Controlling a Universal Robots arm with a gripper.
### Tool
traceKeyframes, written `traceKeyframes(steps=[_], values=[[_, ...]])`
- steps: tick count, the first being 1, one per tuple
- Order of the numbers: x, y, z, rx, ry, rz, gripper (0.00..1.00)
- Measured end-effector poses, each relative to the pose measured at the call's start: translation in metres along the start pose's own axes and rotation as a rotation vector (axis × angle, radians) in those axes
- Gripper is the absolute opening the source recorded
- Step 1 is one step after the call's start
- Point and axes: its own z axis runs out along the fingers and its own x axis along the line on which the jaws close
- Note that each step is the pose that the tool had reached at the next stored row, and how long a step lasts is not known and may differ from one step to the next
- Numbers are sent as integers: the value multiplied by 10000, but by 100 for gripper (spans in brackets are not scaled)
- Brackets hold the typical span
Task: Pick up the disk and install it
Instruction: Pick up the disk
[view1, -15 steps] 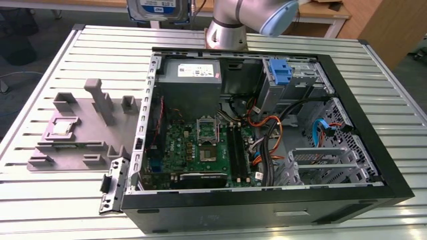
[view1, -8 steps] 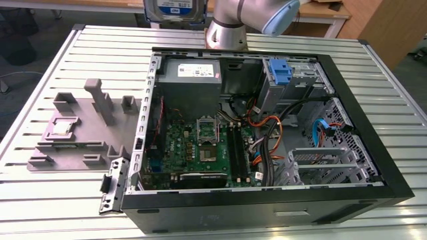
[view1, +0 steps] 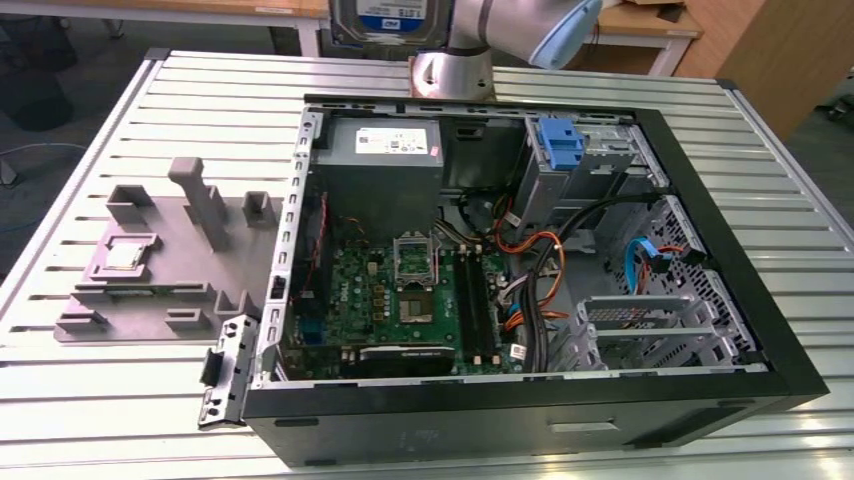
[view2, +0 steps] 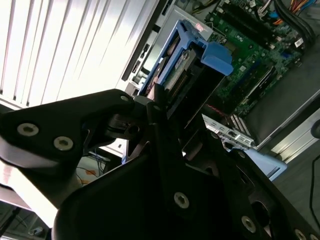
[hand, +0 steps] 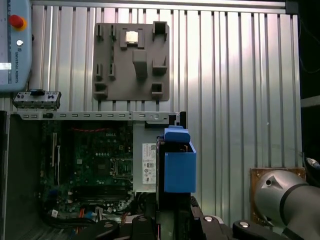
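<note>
as the hand (view2: 159, 97) clamps the disk (view2: 172, 67) between its fingers, both hang above the case (view1: 534, 425).

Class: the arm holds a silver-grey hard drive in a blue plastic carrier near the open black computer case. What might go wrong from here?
1. The gripper seems to clamp the silver-grey hard drive in its blue plastic carrier by one end, so it might tilt or slip.
2. A bundle of orange and black cables lies beside the metal drive bay and may snag the carrier.
3. The green motherboard lies exposed; a dropped drive could damage it.
</note>
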Motion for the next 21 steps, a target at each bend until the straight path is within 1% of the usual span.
traceKeyframes(steps=[3,4,5,11,21], values=[[-1,-105,-5,-1,-1,0,35],[-1,-126,-6,-1,1,0,35],[-1,-133,-7,-2,2,0,35],[6,-135,-7,-2,1,-1,35],[136,-135,-7,-1,0,1,35]])
